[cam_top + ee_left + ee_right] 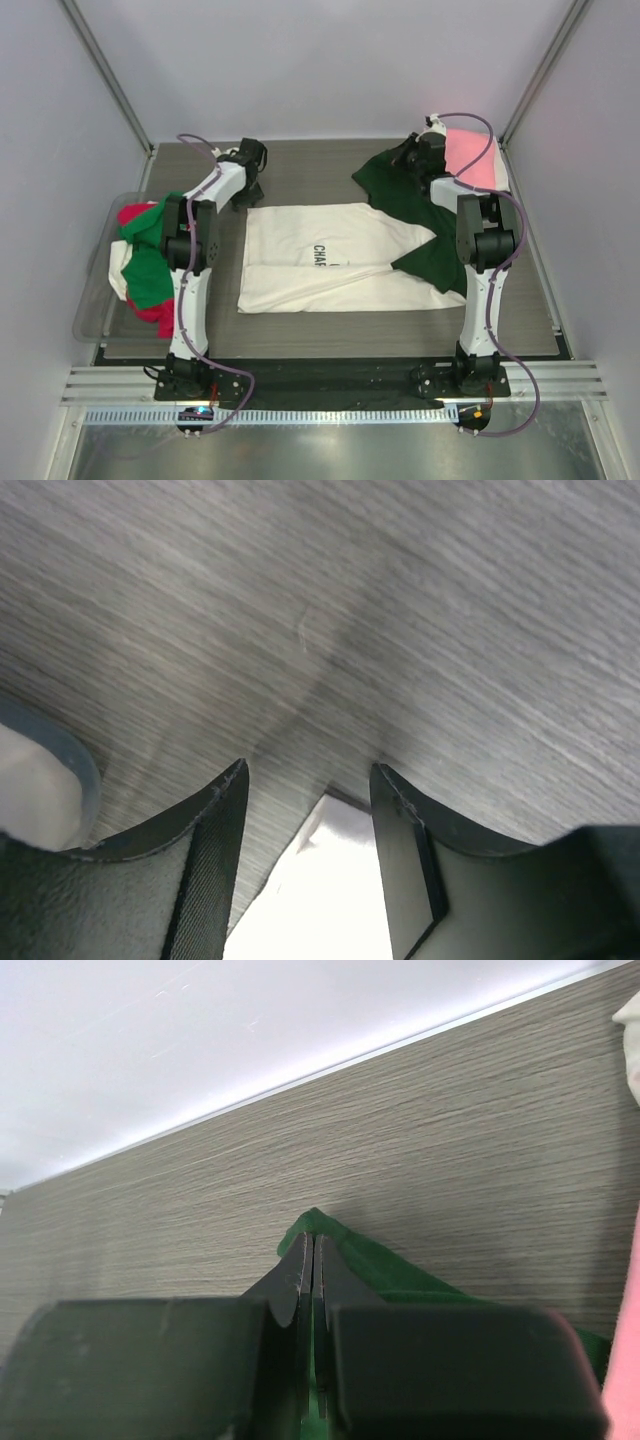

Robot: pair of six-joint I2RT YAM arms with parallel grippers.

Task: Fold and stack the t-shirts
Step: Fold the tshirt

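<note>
Both arms stretch toward 12 o'clock: left claw (pixel 308 780) half open, empty, over the centred white shirt's (pixel 330 255) far corner; right claw (pixel 312 1250) clamped on green cloth (pixel 395 190) at 1 o'clock. A fold hides part of the lettering (pixel 320 255).

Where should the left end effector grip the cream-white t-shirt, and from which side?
The far-left corner of the cream-white t-shirt, from above: the cloth lies flat on the table, and that corner sits under the open left end effector.
</note>
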